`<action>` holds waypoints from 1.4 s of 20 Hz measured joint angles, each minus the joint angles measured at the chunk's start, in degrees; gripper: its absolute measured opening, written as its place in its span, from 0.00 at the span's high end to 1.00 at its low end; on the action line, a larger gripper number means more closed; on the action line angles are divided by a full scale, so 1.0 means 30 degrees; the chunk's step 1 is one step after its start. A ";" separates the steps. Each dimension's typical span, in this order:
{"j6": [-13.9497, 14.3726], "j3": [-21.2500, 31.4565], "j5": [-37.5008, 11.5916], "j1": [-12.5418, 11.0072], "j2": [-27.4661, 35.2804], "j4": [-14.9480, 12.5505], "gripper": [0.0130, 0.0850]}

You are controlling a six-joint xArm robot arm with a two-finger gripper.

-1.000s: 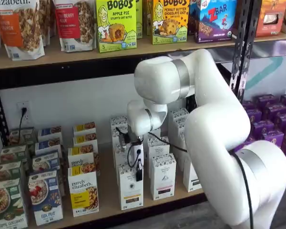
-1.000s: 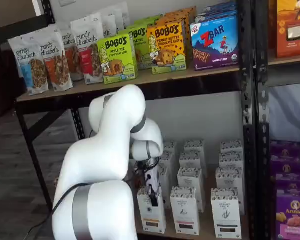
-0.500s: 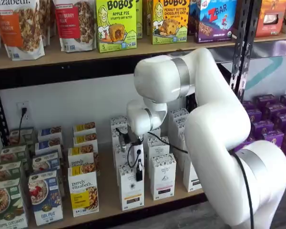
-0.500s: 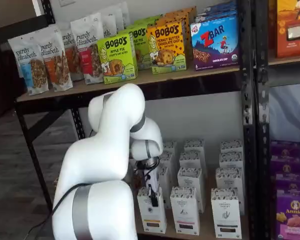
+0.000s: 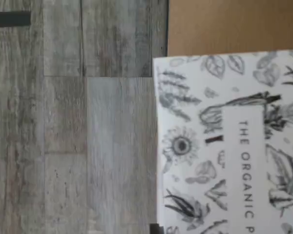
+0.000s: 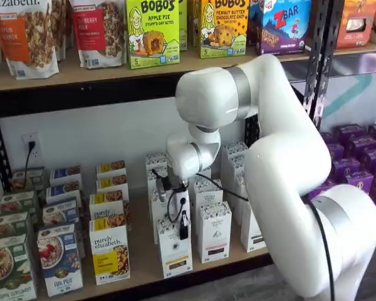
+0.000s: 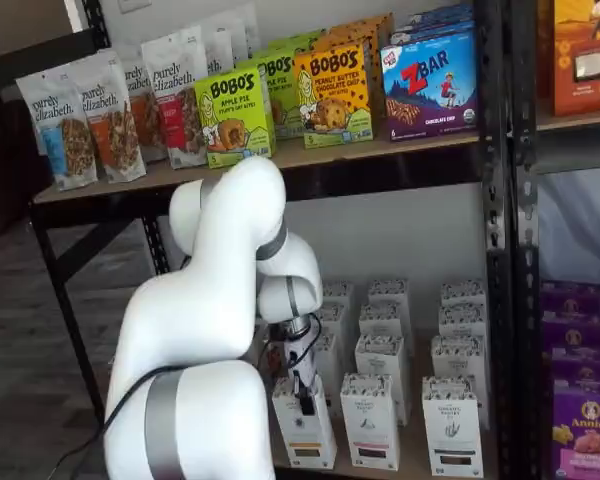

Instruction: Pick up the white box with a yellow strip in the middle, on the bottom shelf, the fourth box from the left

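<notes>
Fingers of the white-bodied gripper (image 6: 183, 224) with its two black fingers pressed against the top of the tall narrow white box (image 6: 174, 248) with the dark speckled band around its top, and we saw the same grip in both shelf views, with the gripper (image 7: 302, 392) over the box (image 7: 303, 425). We judged the jaws closed on that carton, since the black fingers sat at its upper front face with no gap showing. The box leaned: its top was tipped toward the left end of the long pale tan wooden bottom shelf (image 6: 141, 263), while its base rested near the front edge, just behind the black metal front rail. A like white carton with a triangle mark (image 6: 214, 232) stood upright just beside it, toward the shelf's right end. The wider yellow-panelled granola box (image 6: 109, 253) stood near it on the other side, toward the left end. A black cable (image 6: 203, 183) ran from the gripper across the white arm (image 6: 282, 169).

In the wrist view we saw the white box (image 5: 234, 146) close up, its face covered in grey botanical drawings with the words "THE ORGANIC" partly readable. Beside it lay a strip of the tan shelf board (image 5: 234, 24), and beyond the board's edge was grey wood-plank flooring (image 5: 73, 122).
</notes>
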 joint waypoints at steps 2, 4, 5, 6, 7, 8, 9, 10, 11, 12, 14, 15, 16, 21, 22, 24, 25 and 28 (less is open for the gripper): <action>0.0072 0.0532 -0.0213 0.0036 -0.0344 -0.0031 0.50; 0.0296 0.1350 -0.0470 0.0080 -0.0890 -0.0230 0.50; 0.0362 0.1560 -0.0538 0.0084 -0.1040 -0.0296 0.50; 0.0484 0.1942 -0.0655 0.0092 -0.1314 -0.0423 0.50; 0.0587 0.2206 -0.0720 0.0095 -0.1495 -0.0534 0.50; 0.0808 0.2671 -0.0833 0.0095 -0.1829 -0.0780 0.50; 0.1005 0.3088 -0.0944 0.0088 -0.2118 -0.1005 0.50; 0.1177 0.3541 -0.1069 0.0070 -0.2425 -0.1220 0.50; 0.1380 0.4103 -0.1194 0.0036 -0.2826 -0.1463 0.50; 0.1500 0.4512 -0.1258 0.0014 -0.3117 -0.1615 0.50; 0.1594 0.5391 -0.1457 -0.0039 -0.3746 -0.1760 0.50; 0.1558 0.5818 -0.1547 -0.0062 -0.4073 -0.1737 0.50; 0.1462 0.6456 -0.1650 -0.0087 -0.4561 -0.1646 0.50; 0.1180 0.8242 -0.1552 -0.0130 -0.6199 -0.1365 0.50; 0.1111 0.8596 -0.1548 -0.0150 -0.6546 -0.1308 0.50; 0.1137 0.9053 -0.1625 -0.0195 -0.7012 -0.1384 0.50; 0.1169 0.9234 -0.1658 -0.0215 -0.7199 -0.1444 0.50; 0.1073 0.9799 -0.1571 -0.0267 -0.7896 -0.1405 0.50</action>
